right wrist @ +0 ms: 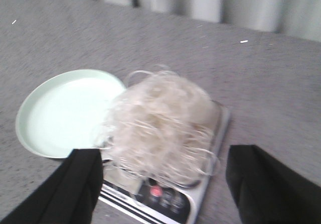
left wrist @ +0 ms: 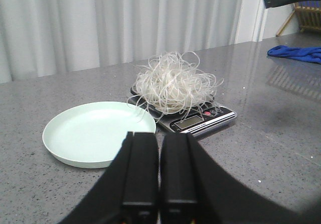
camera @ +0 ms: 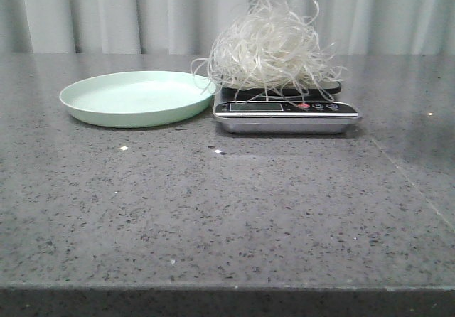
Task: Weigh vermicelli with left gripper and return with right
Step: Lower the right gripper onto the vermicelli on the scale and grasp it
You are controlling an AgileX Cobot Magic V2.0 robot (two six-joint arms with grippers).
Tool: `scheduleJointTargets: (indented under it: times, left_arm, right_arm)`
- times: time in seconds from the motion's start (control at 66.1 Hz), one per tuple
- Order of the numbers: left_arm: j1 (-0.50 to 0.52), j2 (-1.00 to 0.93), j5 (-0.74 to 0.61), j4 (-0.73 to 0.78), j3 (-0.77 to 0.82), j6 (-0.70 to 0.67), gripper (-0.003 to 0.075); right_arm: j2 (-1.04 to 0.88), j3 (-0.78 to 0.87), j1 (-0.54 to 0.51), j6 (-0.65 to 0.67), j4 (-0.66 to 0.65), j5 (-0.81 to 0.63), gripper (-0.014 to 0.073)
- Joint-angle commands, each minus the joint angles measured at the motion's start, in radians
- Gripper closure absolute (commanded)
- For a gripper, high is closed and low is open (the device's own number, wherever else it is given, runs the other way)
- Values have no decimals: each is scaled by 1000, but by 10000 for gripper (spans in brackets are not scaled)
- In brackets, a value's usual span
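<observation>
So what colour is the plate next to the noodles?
Pale mint green; the plate shows best in the front view.

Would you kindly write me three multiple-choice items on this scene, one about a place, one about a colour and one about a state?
1. Where does the vermicelli lie?
A. on the plate
B. on the scale
C. on the bare table

2. What colour is the plate?
A. pale green
B. red
C. black

3. How is the right end effector set?
A. shut on the vermicelli
B. shut and empty
C. open

Answers:
1. B: the front view shows the tangle piled on the scale, beside the plate, which holds nothing.
2. A: the plate is pale green in all three views.
3. C: in the right wrist view its two fingers stand wide apart on either side of the vermicelli, gripping nothing. By contrast, the left end effector has its fingers pressed together, away from the scale.
</observation>
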Motion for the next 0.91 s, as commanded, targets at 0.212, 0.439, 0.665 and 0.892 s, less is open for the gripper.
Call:
scheduleJointTargets:
  times: [0.212,0.439,0.665,0.892]
  left_arm:
    - [-2,12,-85,-8,-28,-5,593]
    - [-2,12,-85,-8,-28,-5,593]
    - [-2,12,-85,-8,-28,-5,593]
    - [-2,12,-85,-8,-28,-5,593]
  right_arm:
    - [375,-349,62,-7,4,133,-15]
    - [593,-498,62,-7,-66,279,-15]
    - [735,-599,62,-7,-83,448,-15]
    - [806,-665,62,-7,-93,568,439]
